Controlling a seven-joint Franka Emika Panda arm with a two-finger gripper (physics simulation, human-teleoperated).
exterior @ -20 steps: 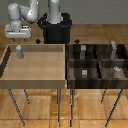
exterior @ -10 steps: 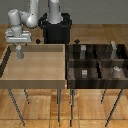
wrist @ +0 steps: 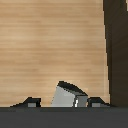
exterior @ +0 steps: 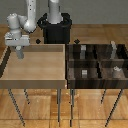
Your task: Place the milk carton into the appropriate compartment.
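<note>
Pale grey-white milk carton (wrist: 69, 96) clamped between the two dark fingertips (wrist: 31, 102) of the gripper (exterior: 20, 51), tilted in the wrist view with its peaked top showing; held above the light wooden tray (exterior: 35, 67), near that tray's far corner on the exterior view's left; carton itself plain to see in the exterior view, just below the gripper; well apart from the dark compartment tray (exterior: 97, 65) on the exterior view's right, where small grey items sit in separate cells, among them a small grey cube (exterior: 84, 73) and a taller grey box (exterior: 113, 48).
</note>
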